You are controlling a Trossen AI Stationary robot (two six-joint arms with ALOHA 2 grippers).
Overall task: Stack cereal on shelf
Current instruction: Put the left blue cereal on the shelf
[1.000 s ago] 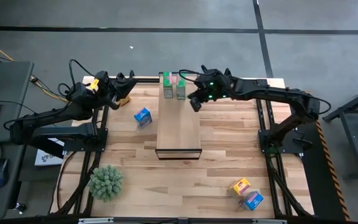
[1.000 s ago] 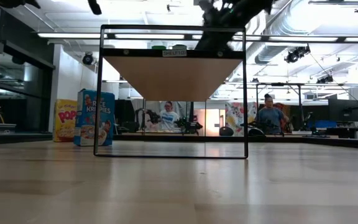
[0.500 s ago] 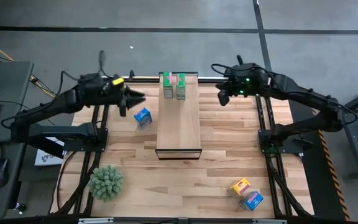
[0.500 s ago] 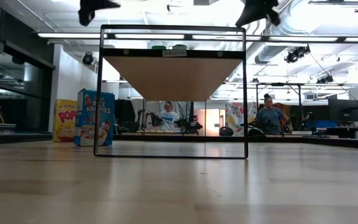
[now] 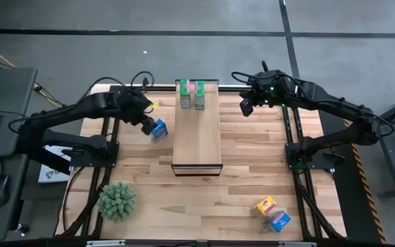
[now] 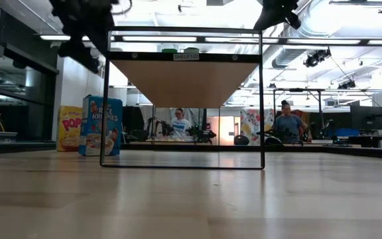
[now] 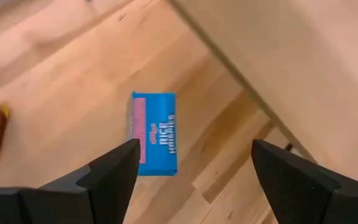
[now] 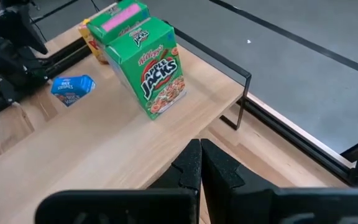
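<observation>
A blue cereal box [image 5: 158, 129] stands upright on the table left of the shelf [image 5: 197, 130]; it also shows in the left wrist view [image 7: 154, 134]. My left gripper [image 5: 148, 122] hangs open above it [image 7: 194, 149], touching nothing. Two green boxes [image 5: 184, 94] [image 5: 199, 95] stand on the shelf's far end. My right gripper [image 5: 247, 106] is shut and empty [image 8: 199, 168], raised to the right of the shelf. A yellow box [image 6: 69, 127] stands on the table's far left. A yellow-orange box [image 5: 265, 204] and a blue box [image 5: 278, 220] lie near the right front corner.
A spiky green plant ball [image 5: 117, 200] sits at the near left. The shelf stands raised on a thin black frame [image 6: 105, 99]. Black rails run along the table's left and right edges. People stand in the room beyond the table.
My left gripper has gone down, and now hangs over the blue box. My right gripper has drawn back from the green boxes toward the table's right edge. The boxes have stayed in place.
</observation>
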